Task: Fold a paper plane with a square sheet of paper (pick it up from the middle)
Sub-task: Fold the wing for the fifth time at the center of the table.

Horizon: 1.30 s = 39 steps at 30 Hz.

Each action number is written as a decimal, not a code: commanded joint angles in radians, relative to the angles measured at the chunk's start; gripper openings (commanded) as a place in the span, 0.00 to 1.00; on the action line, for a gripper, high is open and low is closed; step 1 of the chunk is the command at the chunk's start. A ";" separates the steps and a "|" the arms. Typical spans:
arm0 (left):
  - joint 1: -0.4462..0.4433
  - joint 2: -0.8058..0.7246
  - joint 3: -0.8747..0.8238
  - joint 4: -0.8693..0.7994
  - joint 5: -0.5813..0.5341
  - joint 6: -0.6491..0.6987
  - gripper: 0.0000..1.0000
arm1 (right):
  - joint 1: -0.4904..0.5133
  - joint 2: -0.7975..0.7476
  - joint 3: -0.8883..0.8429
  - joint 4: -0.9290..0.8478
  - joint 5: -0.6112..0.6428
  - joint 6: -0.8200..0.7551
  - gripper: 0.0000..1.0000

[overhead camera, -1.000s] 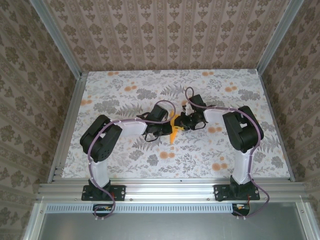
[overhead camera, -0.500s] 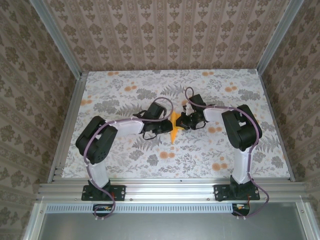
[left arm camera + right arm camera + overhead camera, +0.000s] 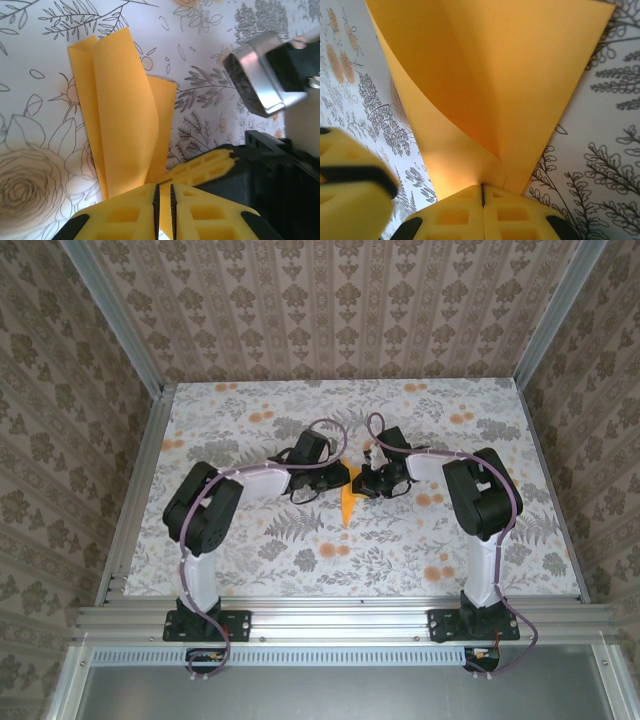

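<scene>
Left wrist view: we pinch the paper plane [image 3: 125, 110] with right gripper [image 3: 482, 192], likely to hold its folds shut

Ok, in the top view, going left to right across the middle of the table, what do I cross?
In order: left arm's elbow → left tool → folded orange paper, pinched by the right tool → right tool → right arm's elbow.
</scene>
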 commanded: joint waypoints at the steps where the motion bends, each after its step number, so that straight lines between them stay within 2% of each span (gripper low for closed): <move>1: 0.002 0.043 0.040 -0.034 0.011 -0.005 0.15 | -0.002 0.072 -0.018 -0.087 0.085 -0.030 0.06; 8: 0.013 0.092 0.075 -0.089 -0.085 -0.004 0.13 | -0.002 0.095 -0.020 -0.105 0.095 -0.045 0.05; 15: 0.023 0.118 0.097 -0.101 -0.102 -0.019 0.13 | -0.007 0.093 -0.025 -0.086 0.056 -0.050 0.08; 20: 0.022 0.137 0.114 -0.153 -0.114 -0.033 0.11 | -0.021 0.000 -0.028 -0.005 -0.038 -0.014 0.15; 24: 0.022 0.152 0.122 -0.187 -0.117 -0.051 0.10 | -0.018 -0.091 -0.034 0.029 -0.066 0.001 0.19; 29: 0.020 0.162 0.145 -0.238 -0.132 -0.075 0.09 | 0.018 -0.159 -0.105 0.042 -0.023 0.008 0.19; 39: 0.020 0.172 0.167 -0.302 -0.152 -0.123 0.08 | 0.118 -0.158 -0.164 0.101 -0.036 0.054 0.20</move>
